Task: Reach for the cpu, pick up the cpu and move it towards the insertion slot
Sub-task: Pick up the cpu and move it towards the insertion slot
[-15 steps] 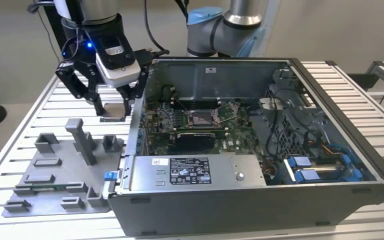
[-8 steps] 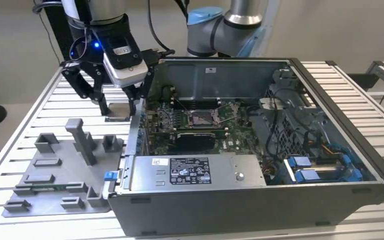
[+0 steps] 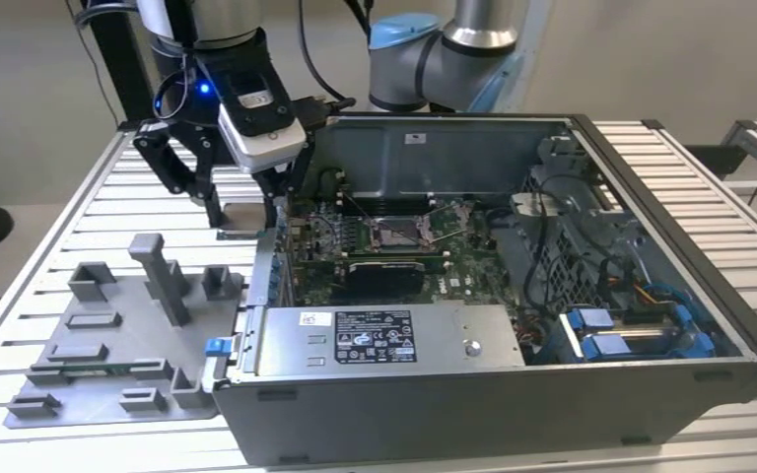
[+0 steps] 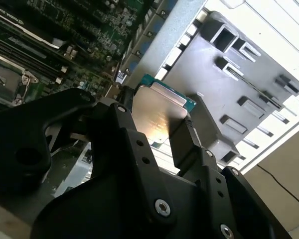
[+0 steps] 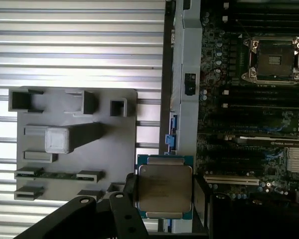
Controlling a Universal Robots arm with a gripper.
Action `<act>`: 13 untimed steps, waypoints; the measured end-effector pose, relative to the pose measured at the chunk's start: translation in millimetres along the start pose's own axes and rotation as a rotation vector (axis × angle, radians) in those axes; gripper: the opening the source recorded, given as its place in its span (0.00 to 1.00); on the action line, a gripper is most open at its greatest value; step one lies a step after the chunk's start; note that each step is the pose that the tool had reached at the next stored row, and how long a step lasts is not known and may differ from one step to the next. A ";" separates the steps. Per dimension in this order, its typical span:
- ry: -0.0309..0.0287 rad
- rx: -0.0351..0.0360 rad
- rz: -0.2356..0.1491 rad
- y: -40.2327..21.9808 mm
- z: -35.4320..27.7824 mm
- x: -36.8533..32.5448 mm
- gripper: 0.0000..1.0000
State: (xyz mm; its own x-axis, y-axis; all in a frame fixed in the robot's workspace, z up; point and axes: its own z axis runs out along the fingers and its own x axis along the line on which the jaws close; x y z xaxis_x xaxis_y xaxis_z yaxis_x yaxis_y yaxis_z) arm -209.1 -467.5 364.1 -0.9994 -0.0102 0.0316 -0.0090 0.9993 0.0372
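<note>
— What has the gripper point(image 5: 164, 195) got?

— The cpu point(image 5: 163, 191). The two black fingers point(image 5: 202, 199) are clamped on opposite edges of it. It hangs between them, touching nothing else.

— How does it look?

— Thin, flat and square. The top is pale silver-beige with faint print, and a green edge rims it. In the second wrist view the top catches a bright glare.

— Where is it?

— In the first wrist view it sits over the case wall point(image 5: 185, 119). The grey plate point(image 5: 65, 149) with its blocks is on one side and the motherboard point(image 5: 239, 124) on the other. The socket point(image 5: 274, 59), a silver frame round a dark centre, is well apart from it, further in on the board.

— And from outside?

— In the exterior view the gripper hangs just beside the case wall at the exterior view's left, on its outer side. It is above the slatted table point(image 3: 63, 227) and near the plate's far end, and the fingers point straight down.

— The arm?

— The wrist above the fingers is upright. It carries a pale camera box point(image 3: 263, 123) and a blue light point(image 3: 205, 91), and it rises out of the top of the view. A grey and blue joint point(image 3: 438, 49) stands behind the case.
</note>
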 end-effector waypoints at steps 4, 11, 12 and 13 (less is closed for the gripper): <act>0.0000 0.0000 0.000 0.0 0.0 -0.4 0.00; 0.0001 0.0000 0.000 0.0 -0.1 -1.1 0.00; 0.0001 0.0001 0.000 0.0 -0.1 -1.8 0.00; 0.0001 0.0001 0.000 0.0 -0.2 -2.8 0.00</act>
State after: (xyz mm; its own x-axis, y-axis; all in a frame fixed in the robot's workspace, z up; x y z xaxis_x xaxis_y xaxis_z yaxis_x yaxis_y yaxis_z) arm -206.3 -467.4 364.2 -0.9994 -0.0103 0.0317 -0.0091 0.9993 0.0371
